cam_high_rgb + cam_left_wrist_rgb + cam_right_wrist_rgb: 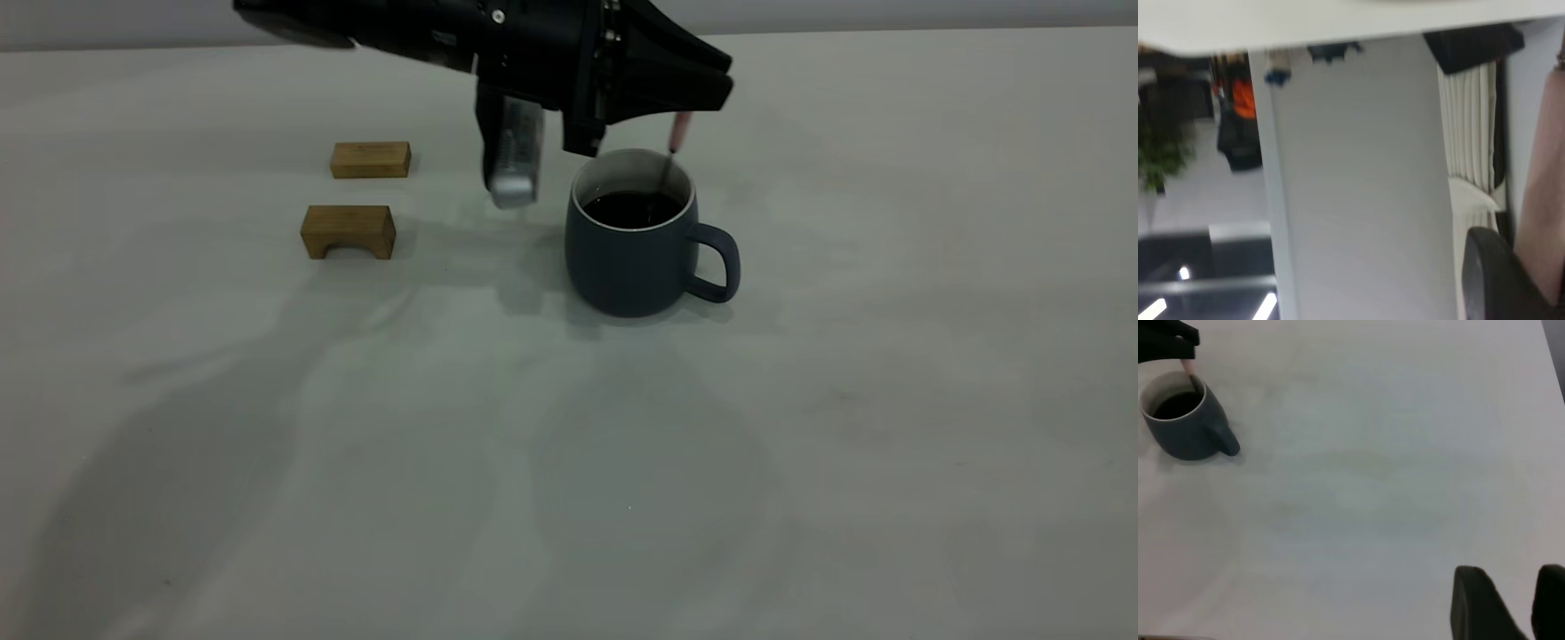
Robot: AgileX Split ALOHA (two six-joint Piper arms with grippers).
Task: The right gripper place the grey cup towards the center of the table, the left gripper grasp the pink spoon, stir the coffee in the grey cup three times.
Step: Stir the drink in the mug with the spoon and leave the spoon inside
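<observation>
The grey cup [636, 258] stands upright on the table [800, 444] near the middle, handle pointing to the exterior view's right, with dark coffee [633, 209] inside. My left gripper [711, 84] reaches in from the upper left and hangs just above the cup, shut on the pink spoon [679, 130]. The spoon's metal neck dips into the coffee at the rim's far right. The left wrist view shows the pink handle [1545, 200] against one dark finger [1491, 280]. My right gripper [1511, 607] is nearly shut and empty, far from the cup [1185, 430].
Two tan wooden blocks lie left of the cup: a flat one [370, 160] farther back and an arched one [348, 231] nearer. The left arm's silver wrist camera [516, 164] hangs low just left of the cup's rim. Bare table spreads in front and to the right.
</observation>
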